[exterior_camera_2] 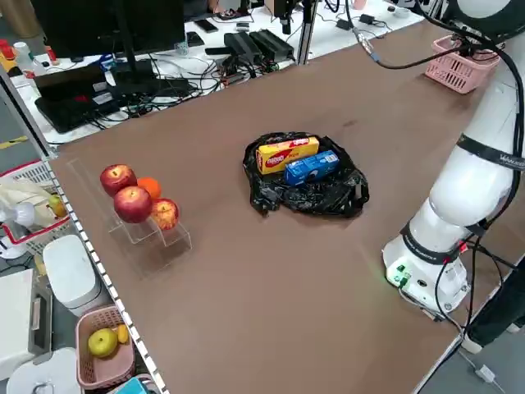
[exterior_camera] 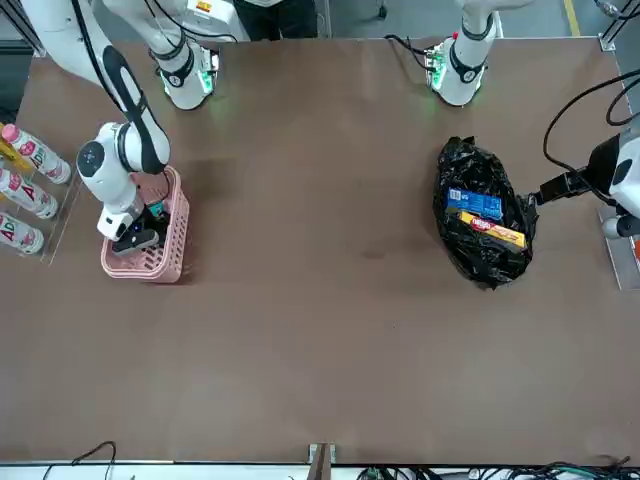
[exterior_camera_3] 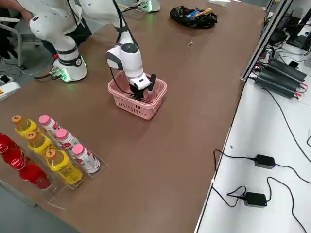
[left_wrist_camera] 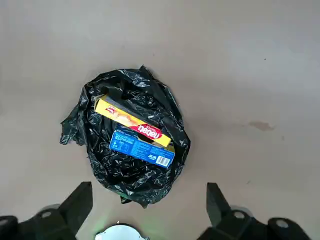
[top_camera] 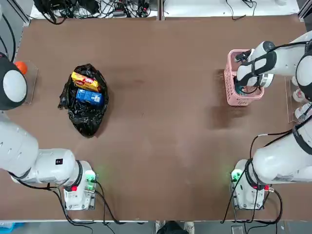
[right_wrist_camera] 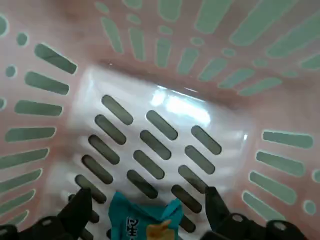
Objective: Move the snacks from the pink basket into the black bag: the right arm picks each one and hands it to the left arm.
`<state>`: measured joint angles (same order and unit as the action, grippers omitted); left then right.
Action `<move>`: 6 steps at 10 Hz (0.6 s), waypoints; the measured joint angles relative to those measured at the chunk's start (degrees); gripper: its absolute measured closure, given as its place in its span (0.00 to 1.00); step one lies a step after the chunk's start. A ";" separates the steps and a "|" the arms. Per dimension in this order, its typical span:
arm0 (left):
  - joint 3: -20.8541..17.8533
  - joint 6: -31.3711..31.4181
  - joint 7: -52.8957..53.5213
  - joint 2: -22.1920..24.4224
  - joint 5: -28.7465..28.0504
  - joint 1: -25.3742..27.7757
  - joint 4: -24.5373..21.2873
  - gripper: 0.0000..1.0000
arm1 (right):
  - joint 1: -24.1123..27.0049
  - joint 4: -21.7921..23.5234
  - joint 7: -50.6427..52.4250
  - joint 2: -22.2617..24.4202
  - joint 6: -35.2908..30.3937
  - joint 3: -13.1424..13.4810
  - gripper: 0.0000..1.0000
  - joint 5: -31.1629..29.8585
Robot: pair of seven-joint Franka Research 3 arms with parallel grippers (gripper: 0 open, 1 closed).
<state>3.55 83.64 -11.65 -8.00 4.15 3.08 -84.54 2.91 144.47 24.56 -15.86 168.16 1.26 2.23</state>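
Two snack boxes, one yellow with a red logo (top_camera: 86, 81) and one blue with white print (top_camera: 89, 97), lie side by side in the black bag (top_camera: 86, 117), on the robot's left part of the brown table (top_camera: 161, 146). The teal packet (right_wrist_camera: 145, 217) lies on the slotted floor of the pink basket (right_wrist_camera: 165, 102), on the robot's right. The right gripper (right_wrist_camera: 149, 212) is lowered into this basket, its fingers spread, with the packet between them in the right wrist view; whether either finger touches it is hard to judge from this angle. The left gripper (left_wrist_camera: 150, 207) is over the table near the black bag, its fingers spread wide and holding nothing. Bottles with pink caps (exterior_camera_3: 70, 141) and with orange caps (exterior_camera_3: 48, 148) stand in a clear rack (exterior_camera_3: 63, 191) beyond the basket, toward the table's right side.
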 joint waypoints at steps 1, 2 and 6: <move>-0.01 0.00 0.00 0.00 0.00 0.01 0.00 0.00 | 0.01 0.00 0.35 -0.16 0.36 0.00 0.04 0.00; -0.01 0.00 0.00 0.00 0.00 0.02 0.00 0.00 | 0.12 -0.01 0.90 -0.39 0.81 0.00 0.06 0.00; -0.01 0.00 0.00 0.00 0.00 0.01 0.01 0.00 | 0.50 -0.15 1.80 -0.77 1.11 0.00 0.27 0.00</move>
<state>3.53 83.64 -11.65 -8.00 4.15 3.09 -84.54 3.41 144.32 26.36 -16.64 169.27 1.27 2.23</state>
